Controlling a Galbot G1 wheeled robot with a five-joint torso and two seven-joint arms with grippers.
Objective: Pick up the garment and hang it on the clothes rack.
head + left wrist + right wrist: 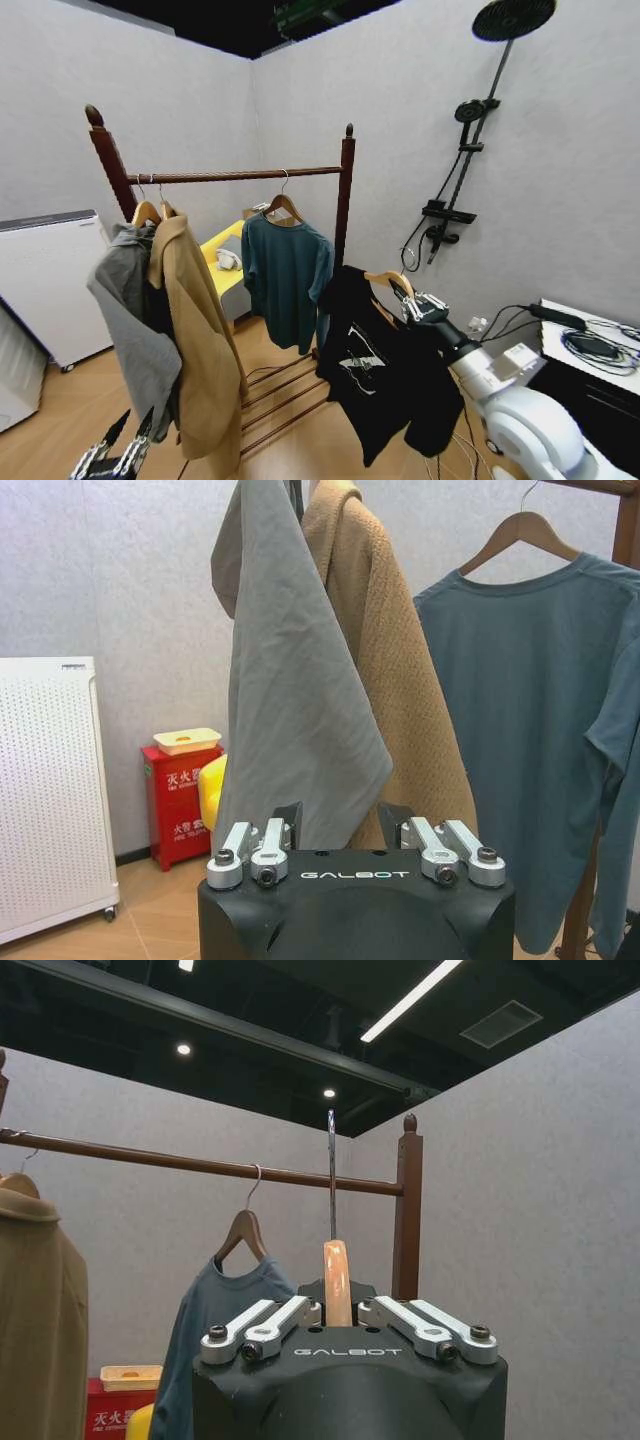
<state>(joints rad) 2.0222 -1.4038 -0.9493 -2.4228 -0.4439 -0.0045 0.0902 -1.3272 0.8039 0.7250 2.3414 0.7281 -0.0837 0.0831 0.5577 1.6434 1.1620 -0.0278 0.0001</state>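
The garment (385, 375), a black short-sleeved shirt with a white print, hangs from a light wooden hanger (388, 279) to the right of the clothes rack (240, 175) and lower than its bar. My right gripper (412, 300) is shut on the hanger. In the right wrist view the hanger's wood (338, 1280) sits between the jaws of the right gripper (338, 1298). Its metal hook (331, 1175) stands upright in front of the rack's bar (200, 1165). My left gripper (128, 435) hangs low at the left. In its own view the left gripper (342, 820) is open and holds nothing.
On the bar hang a grey garment (130, 310), a tan coat (195, 340) and a teal sweater (285, 275). A white appliance (50, 285) stands at the left and a shower fixture (470, 130) is on the right wall. A white-topped desk with cables (595, 350) is at the right.
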